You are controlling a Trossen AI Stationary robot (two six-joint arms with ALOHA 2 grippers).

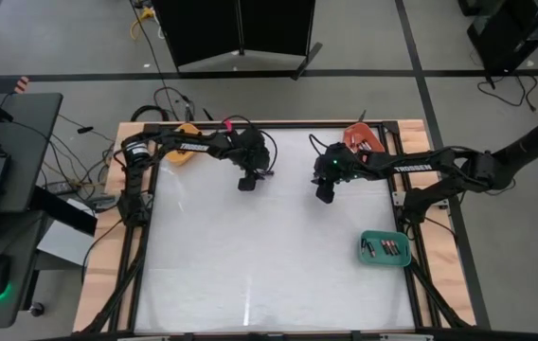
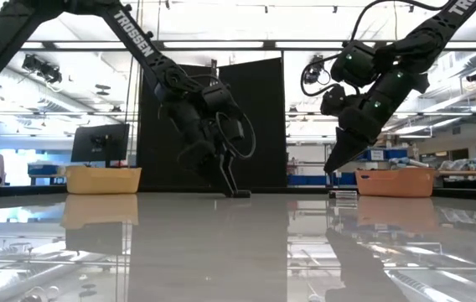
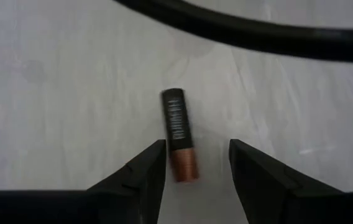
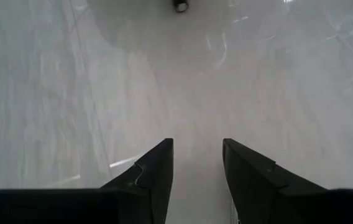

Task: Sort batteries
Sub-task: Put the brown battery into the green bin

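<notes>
Several batteries point(image 1: 386, 249) are seen in the green tray point(image 1: 384, 237) near the worktop's right edge, but they are too small for types or an exact count to be told. Only the near edge of the red-orange tray point(image 1: 356, 135) at the far right corner is covered by the right arm. The orange tray point(image 1: 186, 157) at the far left corner is mostly hidden under the left arm. In the right wrist view, a small round object point(image 4: 180, 5) is cut off by the picture's edge and cannot be identified. The print on the battery point(image 3: 179, 134) between the left gripper's point(image 3: 196, 163) fingers is too blurred to be read.
</notes>
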